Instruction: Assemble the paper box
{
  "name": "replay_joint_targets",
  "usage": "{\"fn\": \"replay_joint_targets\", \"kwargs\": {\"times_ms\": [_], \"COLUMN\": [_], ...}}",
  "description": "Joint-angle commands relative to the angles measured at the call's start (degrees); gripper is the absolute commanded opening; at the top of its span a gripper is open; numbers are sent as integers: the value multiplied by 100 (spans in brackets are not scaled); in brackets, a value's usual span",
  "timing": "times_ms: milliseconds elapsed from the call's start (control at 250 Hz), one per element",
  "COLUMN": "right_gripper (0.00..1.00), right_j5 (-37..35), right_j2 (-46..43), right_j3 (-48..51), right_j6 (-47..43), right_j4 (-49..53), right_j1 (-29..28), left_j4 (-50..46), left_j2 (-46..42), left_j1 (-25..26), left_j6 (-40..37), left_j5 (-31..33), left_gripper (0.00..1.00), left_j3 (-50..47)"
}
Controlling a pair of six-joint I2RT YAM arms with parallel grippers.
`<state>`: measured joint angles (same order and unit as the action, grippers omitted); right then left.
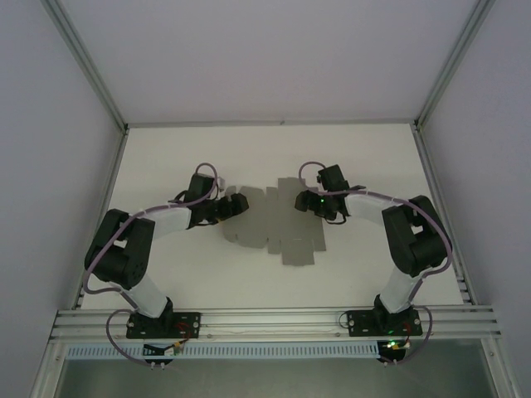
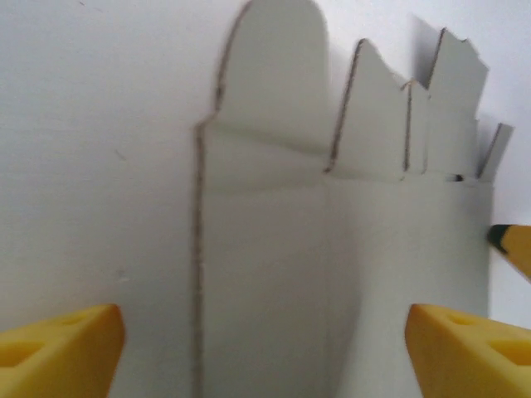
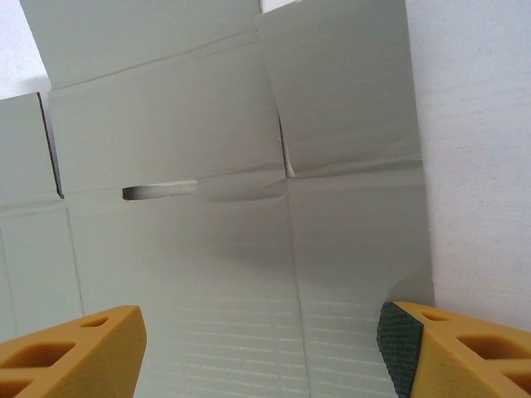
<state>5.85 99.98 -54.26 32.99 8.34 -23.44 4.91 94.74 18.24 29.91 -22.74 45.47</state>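
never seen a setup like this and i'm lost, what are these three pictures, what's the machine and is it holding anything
Two robot arms are bolted at the near edge of a white table. The overhead picture looks down from behind them. The other two come from cameras on each wrist, so the yellow tips are that arm's own fingers. A flat grey die-cut cardboard sheet, the paper box not yet folded, lies between them. The left gripper and the right gripper both stand open over opposite ends of the sheet. Neither grips it yet.
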Motion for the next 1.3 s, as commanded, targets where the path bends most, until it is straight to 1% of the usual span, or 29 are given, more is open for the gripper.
{"fn": "replay_joint_targets", "kwargs": {"times_ms": [0, 48, 108, 152, 232, 264, 295, 439, 499, 555, 667, 727, 826, 878, 970, 1066, 1214, 1270, 1298], "right_gripper": [76, 77, 77, 77, 78, 79, 80, 86, 87, 88, 85, 84, 79, 77, 73, 65, 40, 28, 24], "right_j5": [-180, -190, -185, -187, -48, 38, 131, 618, 968, 1458, 2526, 2958, 3354, 3558, 4090, 4545, 4826, 4858, 4847], "right_j2": [284, 271, 258, 230, 81, -37, -176, -1183, -1645, -2081, -2811, -3113, -3390, -3502, -3580, -3539, -3568, -3604, -3613], "right_j3": [302, 307, 302, 298, 260, 249, 245, 308, 370, 457, 604, 665, 645, 686, 797, 852, 916, 948, 951], "right_j6": [137, 131, 95, 65, -8, -65, -127, -560, -724, -880, -1127, -1199, -1297, -1278, -1277, -1211, -1156, -1149, -1154], "right_j4": [318, 315, 297, 275, 297, 300, 300, 402, 496, 559, 675, 696, 957, 1008, 842, 611, 412, 344, 343], "right_j1": [5, 6, 13, 28, 120, 172, 228, 515, 709, 912, 1299, 1487, 1711, 1821, 1921, 1916, 1917, 1921, 1916], "left_j4": [659, 755, 933, 986, 870, 823, 774, 551, 497, 424, 433, 481, 652, 666, 905, 1118, 1056, 1057, 1020], "left_j2": [96, 93, 26, -66, -346, -500, -664, -1490, -1841, -2124, -2620, -2848, -3171, -3297, -3468, -3525, -3583, -3556, -3536], "left_j1": [39, 33, 28, 29, 28, 30, 27, 28, 14, 21, -7, -31, -40, -40, -44, -49, -57, -54, -51], "left_j6": [228, 283, 325, 349, 271, 256, 203, 188, 234, 275, 522, 661, 876, 991, 1152, 1305, 1272, 1267, 1241], "left_j5": [-526, -524, -605, -630, -548, -496, -495, -600, -708, -842, -1054, -1179, -1298, -1230, -1223, -1259, -1153, -1137, -1114], "left_gripper": [72, 60, 49, 33, 9, 3, 0, 0, 0, 0, 0, 0, 0, 0, 0, 0, 0, 0, 0], "left_j3": [-82, -100, -142, -169, -162, -169, -162, -76, -18, 61, 193, 260, 271, 253, 119, 49, 25, 19, 30]}}
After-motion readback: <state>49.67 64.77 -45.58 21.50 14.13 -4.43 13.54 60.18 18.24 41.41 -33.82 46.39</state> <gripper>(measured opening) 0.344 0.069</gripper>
